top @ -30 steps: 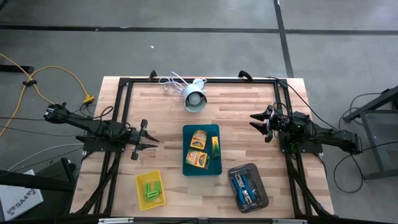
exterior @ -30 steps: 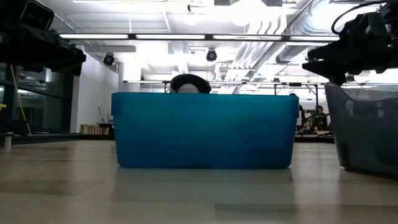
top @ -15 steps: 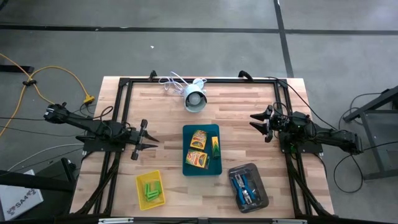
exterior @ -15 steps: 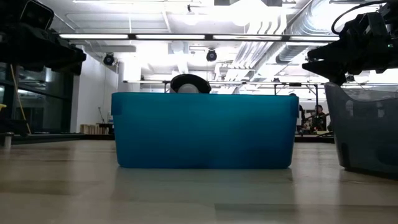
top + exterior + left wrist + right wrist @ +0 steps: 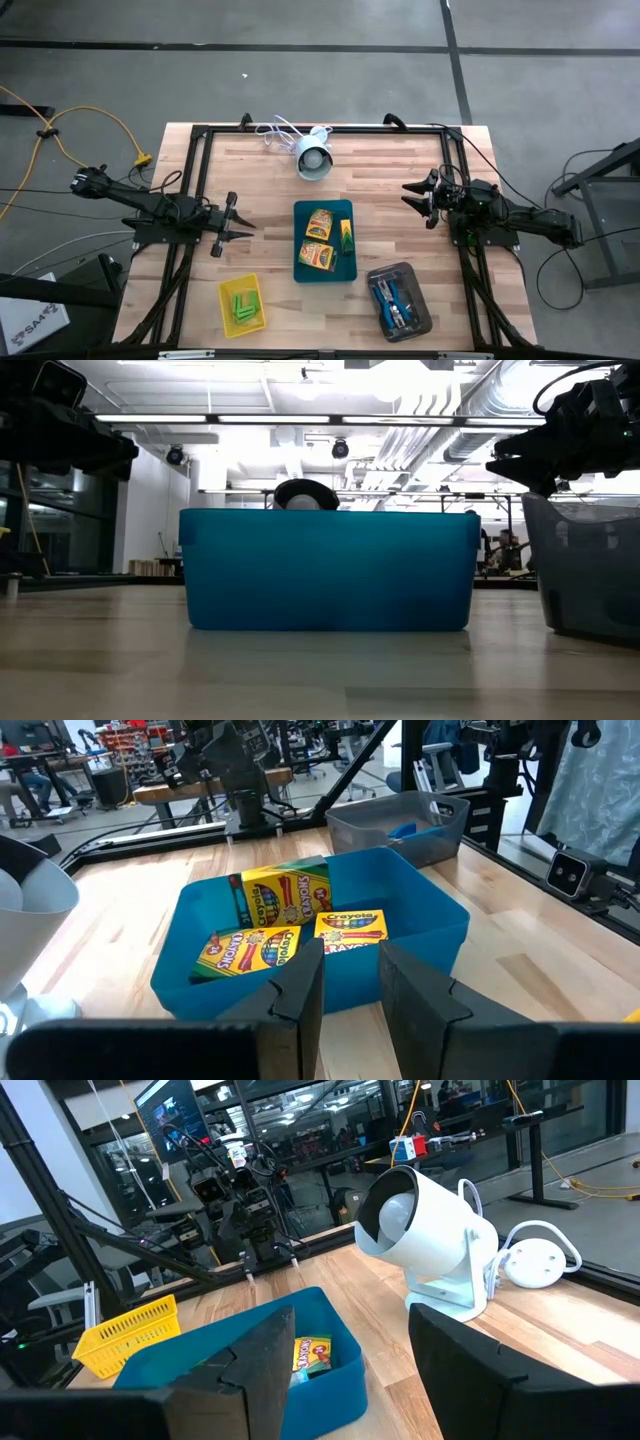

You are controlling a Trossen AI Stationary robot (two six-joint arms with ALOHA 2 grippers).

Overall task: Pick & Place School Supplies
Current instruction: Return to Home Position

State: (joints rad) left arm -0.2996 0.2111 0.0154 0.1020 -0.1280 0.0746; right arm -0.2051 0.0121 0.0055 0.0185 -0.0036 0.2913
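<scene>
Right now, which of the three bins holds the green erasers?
The yellow bin, leftmost of the three; the teal bin holds crayon boxes, the grey bin blue-handled scissors.

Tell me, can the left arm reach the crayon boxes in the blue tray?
Probably yes: the left tool hovers open beside the blue tray, the crayon boxes lie uncovered, nothing stands between.

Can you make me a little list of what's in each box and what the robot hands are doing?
Teal tray: three crayon boxes
Yellow bin: green erasers
Grey tray: blue-handled scissors
White device: behind the teal tray
Left gripper: open, empty, left of trays
Right gripper: open, empty, right of the teal tray
</scene>
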